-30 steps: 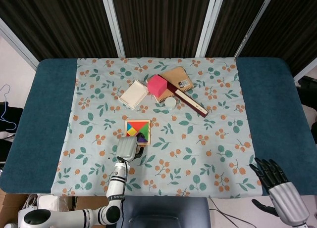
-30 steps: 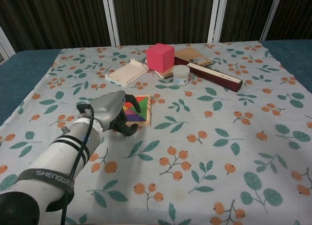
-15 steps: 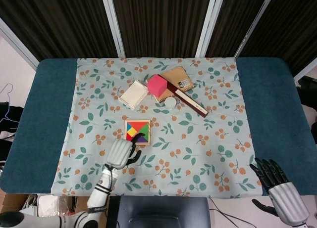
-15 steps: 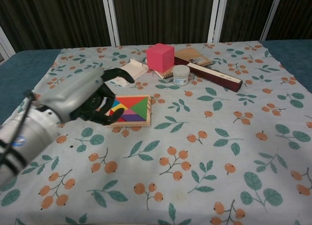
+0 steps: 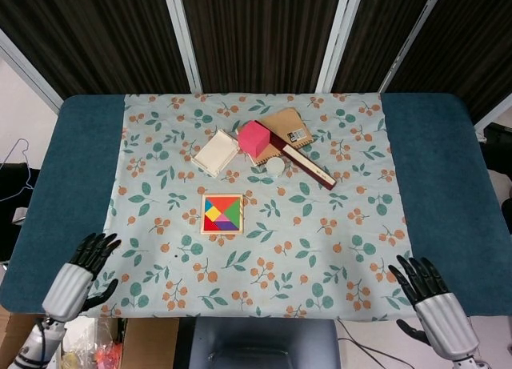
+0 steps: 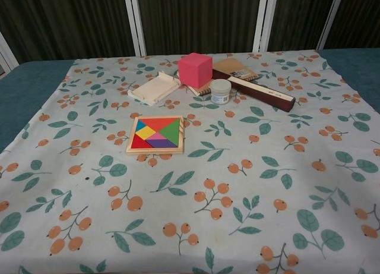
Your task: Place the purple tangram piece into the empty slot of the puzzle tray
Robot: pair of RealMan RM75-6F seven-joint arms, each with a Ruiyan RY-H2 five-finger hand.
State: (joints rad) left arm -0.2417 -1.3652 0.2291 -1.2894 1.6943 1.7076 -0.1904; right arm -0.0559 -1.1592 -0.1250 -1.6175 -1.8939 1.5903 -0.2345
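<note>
Purple now sits in the lower right of the puzzle tray (image 5: 222,214), the purple tangram piece (image 5: 227,224) flush among the other coloured pieces. A second ago the left hand (image 5: 77,274) hovered right at the tray's lower edge; it has since pulled back to the lower left corner of the head view, off the cloth, its fingers spread wide and holding nothing. The right hand (image 5: 427,298) stays at the lower right corner, fingers likewise fanned apart and empty. Neither hand shows in the chest view.

The tabletop (image 5: 440,169) is dark teal, covered in the middle by a pale floral cloth (image 5: 336,225) with orange berries and green leaves. Dark panels with pale uprights stand behind.

Above centre lie one white box (image 5: 216,152), one pink cube (image 5: 254,138), one brown notebook (image 5: 289,128), one small white jar (image 5: 275,166) and one long dark red box (image 5: 308,166).
</note>
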